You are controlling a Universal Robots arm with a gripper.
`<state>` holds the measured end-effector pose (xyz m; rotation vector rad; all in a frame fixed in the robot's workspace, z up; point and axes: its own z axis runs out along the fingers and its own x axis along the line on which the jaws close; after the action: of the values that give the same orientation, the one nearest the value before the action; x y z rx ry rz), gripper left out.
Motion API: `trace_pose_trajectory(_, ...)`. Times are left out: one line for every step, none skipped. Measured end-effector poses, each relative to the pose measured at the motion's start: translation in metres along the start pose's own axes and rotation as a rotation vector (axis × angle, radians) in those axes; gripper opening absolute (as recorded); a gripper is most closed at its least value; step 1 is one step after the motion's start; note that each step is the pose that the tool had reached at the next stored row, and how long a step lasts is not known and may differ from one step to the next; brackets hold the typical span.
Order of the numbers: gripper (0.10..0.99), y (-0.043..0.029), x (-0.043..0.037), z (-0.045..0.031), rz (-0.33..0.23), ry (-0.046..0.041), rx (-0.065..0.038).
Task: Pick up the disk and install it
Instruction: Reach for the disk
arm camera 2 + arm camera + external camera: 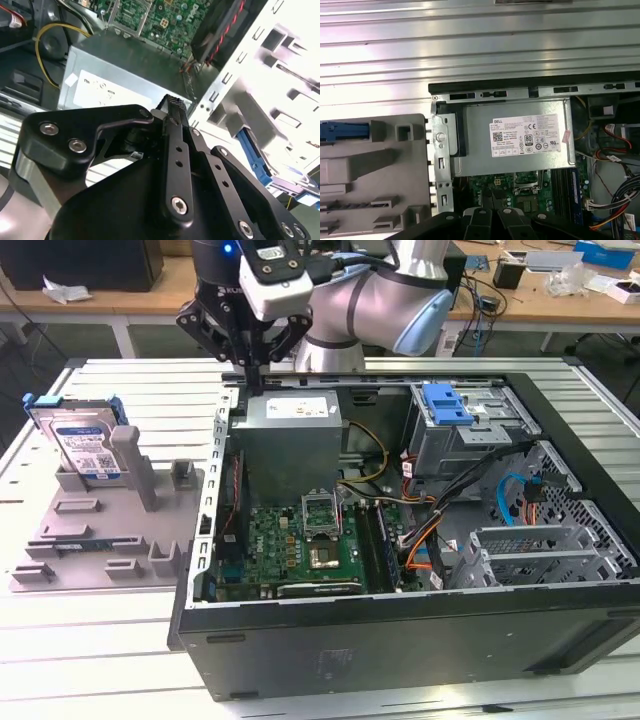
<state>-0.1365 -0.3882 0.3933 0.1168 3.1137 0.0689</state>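
The disk (86, 443), silver with a white-and-blue label and blue rails, stands upright in a grey holder (110, 530) on the table at the exterior view's left. Its blue rail (342, 131) shows in the first wrist view. My gripper (250, 366) hangs above the open computer case's back left corner, over the power supply (290, 430), well to the right of the disk. Its black fingers (176, 107) are pressed together with nothing between them. In the first wrist view the fingertips (490, 197) sit over the motherboard's edge.
The open black computer case (400, 630) holds a motherboard (300, 540), coloured cables (420, 540) and a metal drive cage with a blue latch (445, 405) at its back right. A slatted metal table (120, 640) carries everything. Benches with clutter stand behind.
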Motion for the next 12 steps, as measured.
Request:
trace_pose_trajectory(0.106,0.0032,0.0033,0.0001,0.000,0.0000,0.000)
trace_pose_trajectory(0.106,0.0059,0.0059,0.0002,0.000,0.0000,0.000)
trace_pose_trajectory(0.106,0.0082,0.0084,0.0002,0.000,0.0000,0.000)
trace_pose_trajectory(0.106,0.0106,0.0110,0.0002,0.000,0.0000,0.000)
trace_pose_trajectory(0.106,0.0129,0.0134,0.0003,0.000,0.0000,0.000)
trace_pose_trajectory(0.106,0.0161,0.0168,0.0003,0.000,0.0000,0.000)
trace_pose_trajectory(0.106,0.0187,0.0200,0.0004,0.000,0.0000,0.000)
trace_pose_trajectory(0.106,0.0232,0.0267,0.0007,0.000,0.0001,0.000)
trace_pose_trajectory(0.106,0.0254,0.0314,0.0010,0.000,-0.0001,0.000)
trace_pose_trajectory(0.106,0.0271,0.0363,0.0014,0.000,-0.0001,0.000)
trace_pose_trajectory(0.106,0.0296,0.0437,0.0019,0.000,0.0002,0.000)
trace_pose_trajectory(0.106,0.0329,0.0534,0.0028,0.000,0.0000,0.000)
